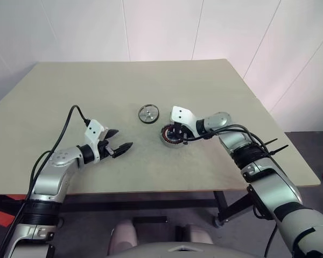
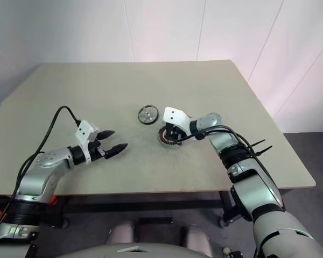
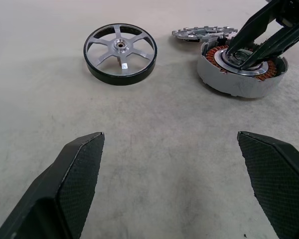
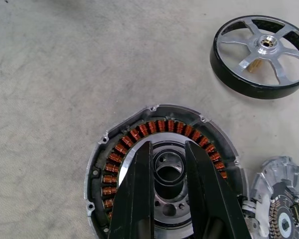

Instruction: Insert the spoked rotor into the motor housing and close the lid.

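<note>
The motor housing (image 4: 124, 149), a round ring with copper windings, lies on the table right of centre. My right gripper (image 4: 167, 147) points down over its middle, shut on a small dark ring (image 4: 168, 174) held at the housing's hub. The spoked rotor (image 1: 148, 114), silvery with a dark rim, lies flat just to the left of the housing and slightly farther back. A ribbed grey disc, the lid (image 3: 204, 34), lies close beside the housing. My left gripper (image 1: 124, 138) hovers open over bare table to the left, pointing toward the parts, with nothing between its fingers.
The grey table (image 1: 70, 97) has wide bare room at the back and left. Its front edge runs just below both arms. A black cable trails from the left wrist.
</note>
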`<state>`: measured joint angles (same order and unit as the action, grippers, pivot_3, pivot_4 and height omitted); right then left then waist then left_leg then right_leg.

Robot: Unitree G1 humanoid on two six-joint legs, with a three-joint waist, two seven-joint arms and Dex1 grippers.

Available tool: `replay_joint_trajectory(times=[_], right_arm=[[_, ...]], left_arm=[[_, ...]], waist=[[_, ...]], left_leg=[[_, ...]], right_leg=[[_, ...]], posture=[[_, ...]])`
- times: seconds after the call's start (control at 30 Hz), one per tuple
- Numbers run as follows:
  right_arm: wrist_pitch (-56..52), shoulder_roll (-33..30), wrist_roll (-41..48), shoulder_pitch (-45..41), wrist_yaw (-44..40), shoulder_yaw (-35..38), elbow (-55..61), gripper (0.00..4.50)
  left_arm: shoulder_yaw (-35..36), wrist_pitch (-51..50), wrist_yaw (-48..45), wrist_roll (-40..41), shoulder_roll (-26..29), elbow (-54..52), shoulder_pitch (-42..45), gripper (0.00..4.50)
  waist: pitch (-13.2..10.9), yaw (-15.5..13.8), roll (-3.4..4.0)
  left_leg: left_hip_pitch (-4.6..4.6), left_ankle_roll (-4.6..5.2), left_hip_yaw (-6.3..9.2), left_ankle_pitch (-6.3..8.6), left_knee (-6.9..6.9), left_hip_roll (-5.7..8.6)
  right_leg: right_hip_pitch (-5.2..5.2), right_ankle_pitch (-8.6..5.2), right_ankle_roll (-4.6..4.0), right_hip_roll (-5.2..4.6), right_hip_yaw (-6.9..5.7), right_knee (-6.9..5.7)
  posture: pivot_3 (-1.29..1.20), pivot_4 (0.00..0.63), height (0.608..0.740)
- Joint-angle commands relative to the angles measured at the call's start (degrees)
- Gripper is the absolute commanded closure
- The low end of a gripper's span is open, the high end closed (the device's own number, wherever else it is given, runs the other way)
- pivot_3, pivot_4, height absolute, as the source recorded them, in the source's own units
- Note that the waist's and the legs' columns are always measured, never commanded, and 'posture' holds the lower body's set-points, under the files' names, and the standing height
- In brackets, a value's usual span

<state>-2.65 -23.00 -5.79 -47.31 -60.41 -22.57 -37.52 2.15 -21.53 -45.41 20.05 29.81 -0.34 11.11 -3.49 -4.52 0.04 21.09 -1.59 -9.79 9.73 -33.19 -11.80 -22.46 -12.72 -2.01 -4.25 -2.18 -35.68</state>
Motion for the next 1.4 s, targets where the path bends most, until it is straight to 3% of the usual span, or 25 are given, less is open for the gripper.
replay_joint_trajectory(times=[0.03, 0.43, 0.77, 0.97, 1.1, 1.37, 1.4], right_arm=[[0.95, -0.91, -0.92, -1.88, 0.26, 1.40, -1.55, 3.90], [0.85, -2.11, -0.75, 0.70, -3.84, 1.44, 0.40, 3.90], [0.78, -1.31, -1.68, 0.49, -1.82, 2.88, 1.13, 0.57], [0.03, -0.95, -1.04, -1.02, 0.88, 5.32, 1.91, 0.57], [-1.48, -1.73, 0.49, -1.06, 2.29, 7.61, 4.65, 1.46], [-5.83, -3.57, 1.53, 3.16, 3.55, 9.58, 11.43, 4.41], [-6.38, -3.79, 1.57, 4.32, 3.45, 9.40, 12.78, 4.41]], left_arm=[[0.67, 1.32, 0.03, -0.07, -0.02, -0.41, 0.79, 0.00], [0.36, 2.23, -0.27, -0.59, -0.02, 0.70, 1.13, 0.00], [0.64, 2.64, -0.52, -0.95, 0.09, 1.19, 1.02, 0.00], [0.79, 2.84, -0.30, -0.95, 0.00, 1.13, 0.66, 0.00], [0.82, 2.82, -0.07, -0.92, -0.10, 0.95, 0.38, 0.00], [0.52, 3.20, 0.03, -1.17, -0.45, 1.75, 0.83, 0.00], [0.49, 3.25, -0.01, -1.22, -0.48, 1.91, 0.95, 0.00]], waist=[[0.00, 0.00, 0.00], [0.00, -0.04, 0.00], [0.00, 0.00, -0.01], [0.00, 0.01, 0.00], [-0.01, -0.01, 0.00], [-0.01, -0.06, 0.00], [-0.01, -0.11, -0.01]], left_leg=[[0.00, 0.00, 0.00, 0.00, 0.00, 0.00], [0.01, 0.01, 0.00, 0.00, 0.00, -0.01], [0.01, 0.03, -0.01, 0.02, 0.02, -0.02], [0.01, 0.03, -0.02, 0.02, 0.02, -0.02], [0.02, 0.02, -0.02, 0.01, 0.02, -0.01], [0.03, 0.03, -0.02, 0.02, 0.03, -0.01], [0.03, 0.03, -0.02, 0.02, 0.03, -0.01]], right_leg=[[0.00, 0.00, 0.00, 0.00, 0.00, -0.01], [-0.02, 0.00, 0.00, 0.01, -0.01, 0.00], [-0.02, 0.00, 0.00, 0.01, -0.01, 0.02], [-0.04, 0.00, 0.00, 0.01, -0.01, 0.02], [-0.03, 0.00, 0.00, 0.00, 0.00, 0.01], [-0.05, 0.00, 0.00, 0.01, 0.00, 0.02], [-0.04, 0.00, 0.00, 0.01, 0.00, 0.03]], posture=[[0.00, 0.000, 0.740], [0.00, 0.000, 0.740], [0.00, 0.000, 0.740], [0.00, 0.000, 0.740], [0.00, 0.000, 0.740], [0.00, 0.000, 0.740], [0.00, 0.000, 0.740]])
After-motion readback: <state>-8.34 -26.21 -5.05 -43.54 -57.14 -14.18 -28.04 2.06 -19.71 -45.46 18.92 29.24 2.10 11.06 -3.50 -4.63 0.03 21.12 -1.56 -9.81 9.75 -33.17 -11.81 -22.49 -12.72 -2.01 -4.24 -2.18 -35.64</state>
